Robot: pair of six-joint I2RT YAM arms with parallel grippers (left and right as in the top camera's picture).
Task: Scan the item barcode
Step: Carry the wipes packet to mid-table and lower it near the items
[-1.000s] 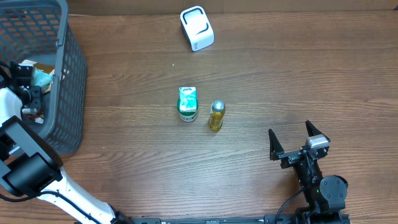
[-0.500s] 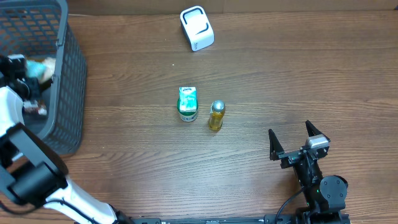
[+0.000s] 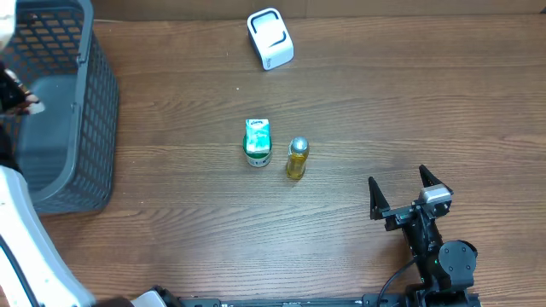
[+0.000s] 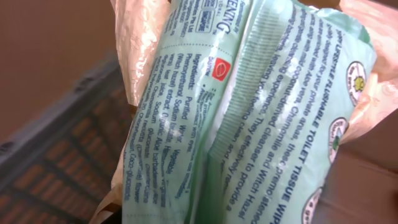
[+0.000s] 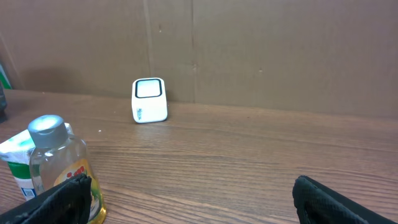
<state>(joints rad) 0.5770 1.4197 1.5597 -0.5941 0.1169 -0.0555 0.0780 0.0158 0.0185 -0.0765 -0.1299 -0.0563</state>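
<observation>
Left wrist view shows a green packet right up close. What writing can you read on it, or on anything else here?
"FLUSHABLE TOILET TISSUE" on the wipes packet.
"Ingredients:" on the same packet; the fine print after it is too small.
Print on the green carton: too small to read.
Red label letters on the bottle: unreadable.
Tiny blue mark on the white scanner: unreadable.

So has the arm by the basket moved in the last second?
Yes. The left gripper, clutching the pack of wipes, has slid left across the basket, away from its right wall, to the picture's edge.
</observation>
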